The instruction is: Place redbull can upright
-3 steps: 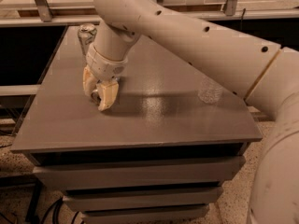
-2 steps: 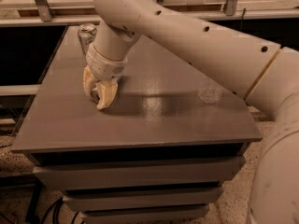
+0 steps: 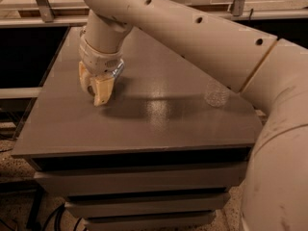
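Observation:
My gripper (image 3: 95,89) hangs from the big white arm over the left part of the grey table (image 3: 159,124), with its cream fingertips (image 3: 103,91) pointing down close to the surface. The jaws are shut on the redbull can (image 3: 115,70). Only a shiny silver-blue strip of the can shows, at the right side of the fingers just below the wrist. The rest of the can is hidden by the fingers and wrist, so I cannot tell how it is tilted.
A clear plastic bottle (image 3: 216,93) sits at the table's right edge, close to the arm's elbow. The arm spans the back of the table from the right. Dark shelves and rails run behind it. Drawer fronts lie below the front edge.
The gripper has shifted a little left and away from the front edge. A silvery object seen behind the wrist earlier is now almost fully hidden.

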`<state>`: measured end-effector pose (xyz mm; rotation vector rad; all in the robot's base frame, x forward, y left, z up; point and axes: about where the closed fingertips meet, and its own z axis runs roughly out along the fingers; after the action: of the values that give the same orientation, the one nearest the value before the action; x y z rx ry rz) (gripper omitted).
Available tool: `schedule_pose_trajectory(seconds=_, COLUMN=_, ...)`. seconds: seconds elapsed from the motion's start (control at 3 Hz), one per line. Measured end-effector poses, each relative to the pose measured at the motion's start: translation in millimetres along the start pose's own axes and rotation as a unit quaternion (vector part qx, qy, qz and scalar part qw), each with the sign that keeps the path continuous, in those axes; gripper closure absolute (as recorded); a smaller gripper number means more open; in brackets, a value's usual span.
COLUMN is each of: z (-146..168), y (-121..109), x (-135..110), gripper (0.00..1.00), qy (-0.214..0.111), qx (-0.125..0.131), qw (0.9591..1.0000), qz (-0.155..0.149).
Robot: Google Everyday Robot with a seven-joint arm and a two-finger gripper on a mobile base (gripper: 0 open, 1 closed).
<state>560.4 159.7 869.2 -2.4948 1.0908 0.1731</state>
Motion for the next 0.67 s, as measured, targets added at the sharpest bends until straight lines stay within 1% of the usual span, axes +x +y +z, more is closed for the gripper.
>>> schedule_pose_trajectory(seconds=0.33, z=-11.7, y=-11.6, x=-3.9, gripper=1.0, qy=-0.004, qx=-0.009, qw=0.9996, qz=0.028)
schedule_pose_trajectory(seconds=0.67, z=-24.5, y=-20.6, x=-9.6, gripper=1.0, qy=-0.029, qx=-0.018, qw=0.9979, qz=0.054)
